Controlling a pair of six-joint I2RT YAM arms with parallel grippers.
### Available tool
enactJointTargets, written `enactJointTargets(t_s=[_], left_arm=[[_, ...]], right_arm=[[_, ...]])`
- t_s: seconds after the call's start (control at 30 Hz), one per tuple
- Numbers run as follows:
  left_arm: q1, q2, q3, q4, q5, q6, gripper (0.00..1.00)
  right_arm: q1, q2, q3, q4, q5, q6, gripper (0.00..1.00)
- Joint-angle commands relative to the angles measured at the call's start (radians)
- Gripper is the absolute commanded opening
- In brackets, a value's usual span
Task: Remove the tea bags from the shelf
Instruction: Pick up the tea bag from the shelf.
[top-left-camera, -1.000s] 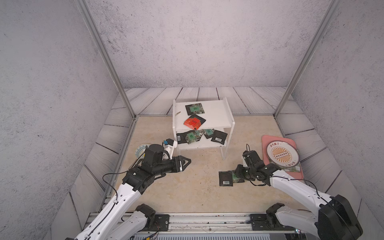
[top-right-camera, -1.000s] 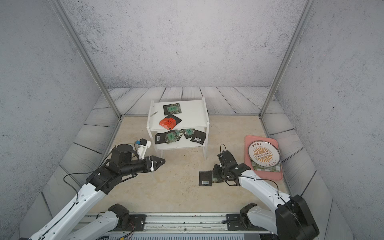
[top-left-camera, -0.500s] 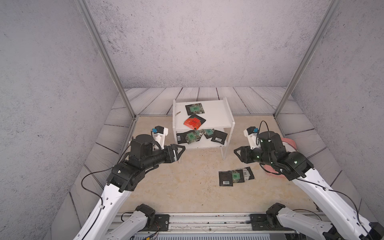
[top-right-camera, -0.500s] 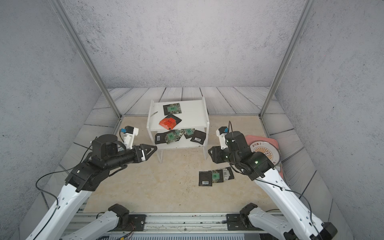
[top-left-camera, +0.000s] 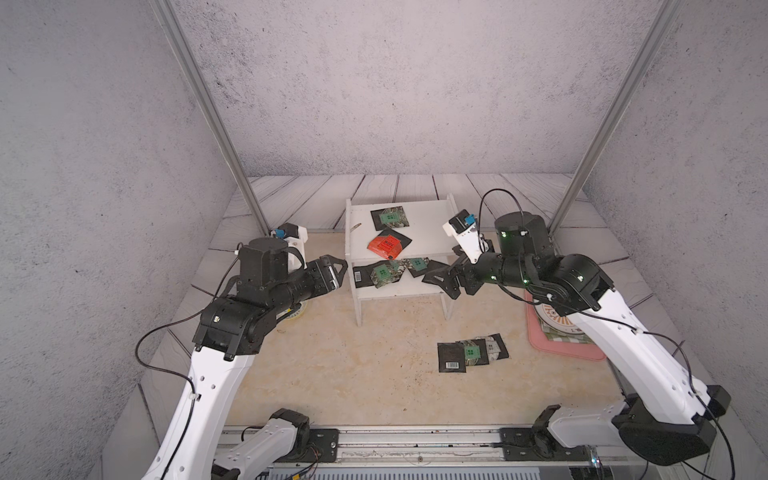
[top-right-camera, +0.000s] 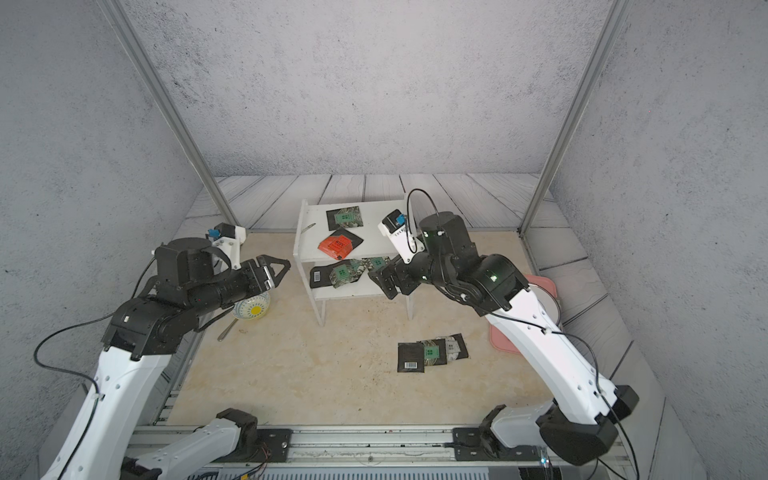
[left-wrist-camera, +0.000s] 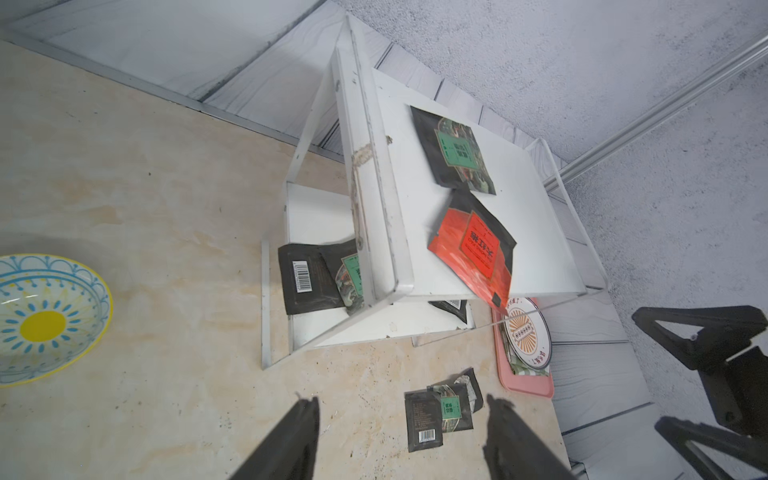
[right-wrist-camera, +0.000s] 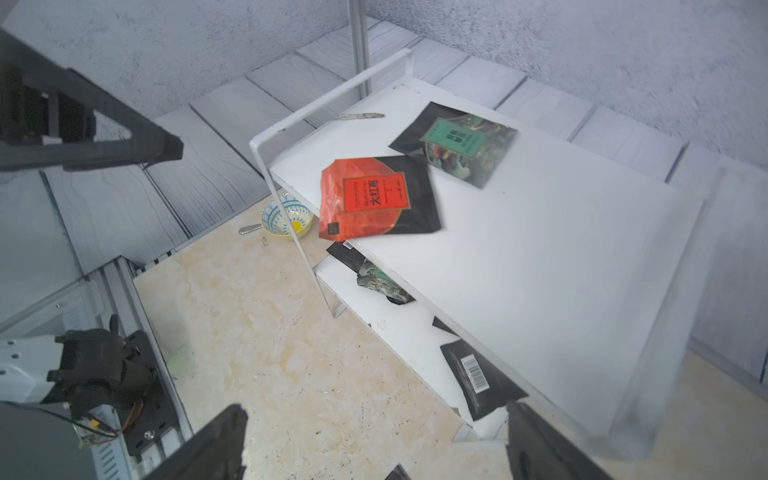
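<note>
At the shelf (top-left-camera: 428, 232), a claw on each side, tea bags (top-left-camera: 384, 273) on both tiers
Jaws partly apart and empty, the left gripper (top-left-camera: 338, 271) sits at the shelf's 9 o'clock; the right gripper (top-left-camera: 441, 283), at 3 o'clock beside the lower tier, is spread wide and empty. Likely trouble: the lower-tier bags overlap, so a pinch may lift 2 or drop 1, or a finger catching the shelf's side could shove it. They are flat black squares with green labels or white barcodes; 2 lie on the top board, the red-orange one (top-left-camera: 388, 244) overhanging its 6 o'clock edge, and a pile of 3 (top-left-camera: 469, 353) rests on the table (top-left-camera: 332, 374) at the shelf's 5 o'clock
</note>
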Motion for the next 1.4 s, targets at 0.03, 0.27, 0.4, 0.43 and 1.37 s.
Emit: enactJointTargets(t_s=[0.03,0.27,0.4,0.43,1.37], left_arm=[[0.036,0.050,0.044,-0.015,0.007,-0.007,0.67],[0.072,0.076,0.005,0.050,0.060,-0.029,0.67],[0.087,0.086,-0.002,0.063,0.080,-0.032,0.66],[0.089,0.090,-0.002,0.067,0.085,-0.034,0.66],[0.117,0.103,-0.075,0.141,0.155,-0.080,0.63]], right_arm=[[0.028,0.078,0.044,0.034,-0.082,-0.217,0.99],[0.045,0.064,-0.080,0.293,-0.128,-0.423,0.99],[0.059,0.142,-0.001,0.244,-0.095,-0.483,0.98],[0.064,0.156,0.011,0.239,-0.085,-0.495,0.98],[0.115,0.351,0.091,0.245,0.092,-0.565,0.65]])
